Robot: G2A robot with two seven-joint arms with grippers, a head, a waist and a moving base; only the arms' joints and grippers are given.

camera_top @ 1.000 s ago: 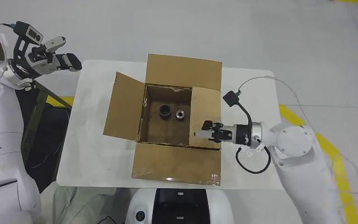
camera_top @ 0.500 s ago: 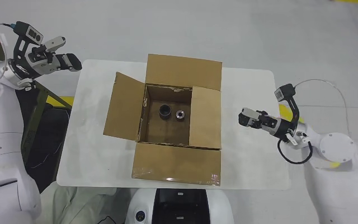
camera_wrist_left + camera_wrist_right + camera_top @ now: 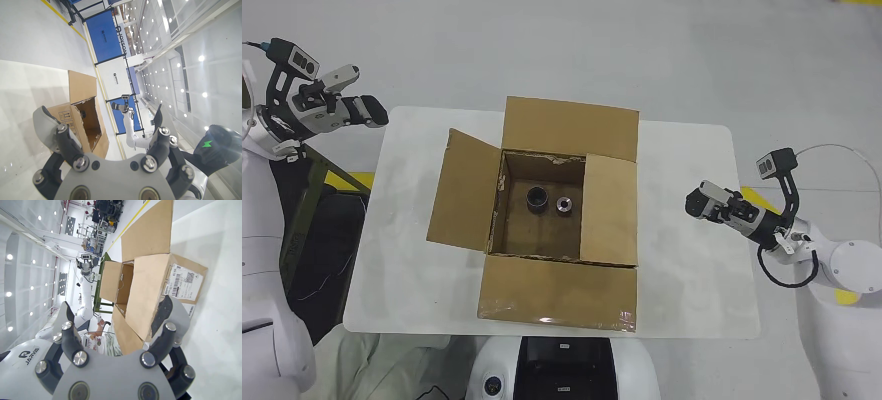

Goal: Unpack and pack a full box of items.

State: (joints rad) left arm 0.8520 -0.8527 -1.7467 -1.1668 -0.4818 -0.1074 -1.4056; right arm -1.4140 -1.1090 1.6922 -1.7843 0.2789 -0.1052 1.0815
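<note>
Now, at centre frame, your open cardboard box [image 3: 572, 128] holds 2 small parts, a dark ring [image 3: 537, 199] and a silvery fitting [image 3: 563, 205], likely hard, dense and slippery, so pinch each across its rim; left gripper [image 3: 377, 110] upper left and right gripper [image 3: 694, 202] at right both gape empty.

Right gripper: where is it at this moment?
Top view: the right gripper hangs over the table, right of the box, clear of it, pointing at its right flap.
</note>
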